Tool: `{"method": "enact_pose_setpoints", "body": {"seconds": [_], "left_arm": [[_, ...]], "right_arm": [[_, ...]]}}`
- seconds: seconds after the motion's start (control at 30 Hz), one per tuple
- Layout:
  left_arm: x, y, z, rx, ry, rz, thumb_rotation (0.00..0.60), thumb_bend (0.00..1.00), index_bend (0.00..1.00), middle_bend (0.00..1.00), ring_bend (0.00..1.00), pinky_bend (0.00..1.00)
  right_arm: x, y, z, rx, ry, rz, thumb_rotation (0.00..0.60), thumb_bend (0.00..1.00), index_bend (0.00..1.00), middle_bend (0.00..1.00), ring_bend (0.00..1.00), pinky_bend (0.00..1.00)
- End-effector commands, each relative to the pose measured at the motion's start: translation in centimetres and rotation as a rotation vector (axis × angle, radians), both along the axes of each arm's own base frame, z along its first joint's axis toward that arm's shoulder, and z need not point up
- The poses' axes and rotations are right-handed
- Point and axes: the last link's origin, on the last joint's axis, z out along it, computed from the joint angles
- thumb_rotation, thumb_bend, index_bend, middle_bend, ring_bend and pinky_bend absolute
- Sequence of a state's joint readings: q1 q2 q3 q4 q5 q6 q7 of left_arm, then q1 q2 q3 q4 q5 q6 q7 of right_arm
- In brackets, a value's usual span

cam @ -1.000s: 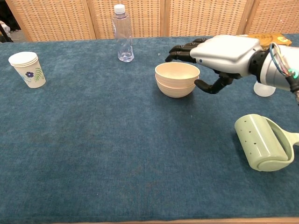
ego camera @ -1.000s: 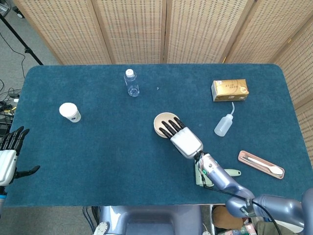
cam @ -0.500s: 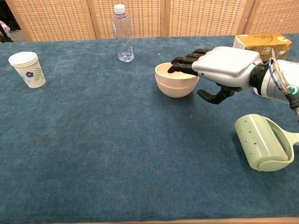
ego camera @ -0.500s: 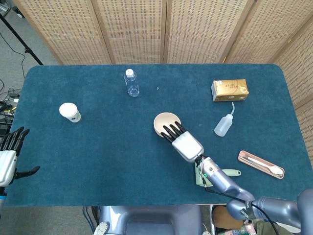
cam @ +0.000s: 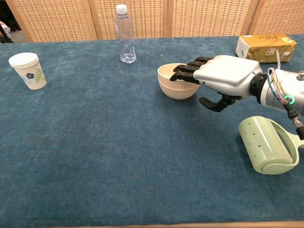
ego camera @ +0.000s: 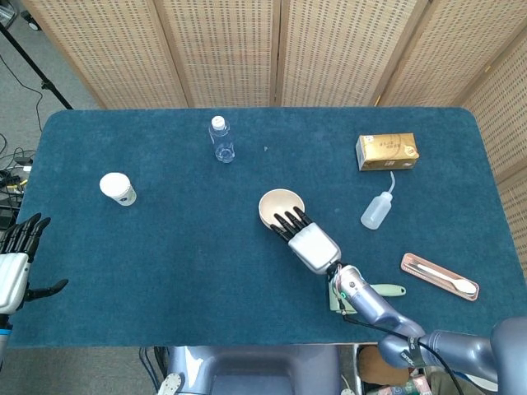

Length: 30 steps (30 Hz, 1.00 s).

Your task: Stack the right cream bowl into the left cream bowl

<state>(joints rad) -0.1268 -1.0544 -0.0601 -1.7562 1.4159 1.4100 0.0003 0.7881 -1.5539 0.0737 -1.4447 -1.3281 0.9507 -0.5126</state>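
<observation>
Two cream bowls sit nested, one inside the other [ego camera: 278, 204] [cam: 173, 86], near the middle of the blue table [ego camera: 181, 247]. My right hand [ego camera: 306, 239] [cam: 221, 76] hovers flat at the stack's near right side. Its fingers are stretched out with the dark fingertips [cam: 183, 72] over the upper bowl's rim, and it holds nothing. Whether the fingertips touch the rim I cannot tell. My left hand [ego camera: 16, 255] hangs off the table's far left edge, fingers spread and empty; only the head view shows it.
A paper cup [ego camera: 118, 188] [cam: 27, 70] stands at the left and a water bottle [ego camera: 220, 139] [cam: 124, 34] at the back. A tissue box [ego camera: 387, 151] [cam: 265, 45], squeeze bottle [ego camera: 377, 210], green lint roller [cam: 268, 145] and spoon tray [ego camera: 439, 276] lie to the right.
My right hand has sunk a little; its fingertips were over the upper bowl before and still are. The bowls have not moved.
</observation>
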Motion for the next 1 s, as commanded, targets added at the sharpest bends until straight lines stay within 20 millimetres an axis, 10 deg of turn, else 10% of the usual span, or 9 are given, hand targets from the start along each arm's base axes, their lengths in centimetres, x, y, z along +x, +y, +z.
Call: {"method": "enact_pose_setpoints", "body": {"seconds": [0.03,1.0], "left_arm": [[0.0,0.0,0.0,-0.001,0.001,-0.002,0.600,0.00,0.00,0.00,0.00,0.00],[0.0,-0.1,0.0,0.006,0.002,-0.002,0.600,0.00,0.00,0.00,0.00,0.00]], "right_arm": [[-0.2,0.1,-0.3,0.003,0.003,-0.002,0.600,0.62,0.00,0.00,0.00,0.00],[-1.1,0.2,-1.6,0.006,-0.007,-0.010,0.600,0.62,0.00,0.00,0.00,0.00]]}}
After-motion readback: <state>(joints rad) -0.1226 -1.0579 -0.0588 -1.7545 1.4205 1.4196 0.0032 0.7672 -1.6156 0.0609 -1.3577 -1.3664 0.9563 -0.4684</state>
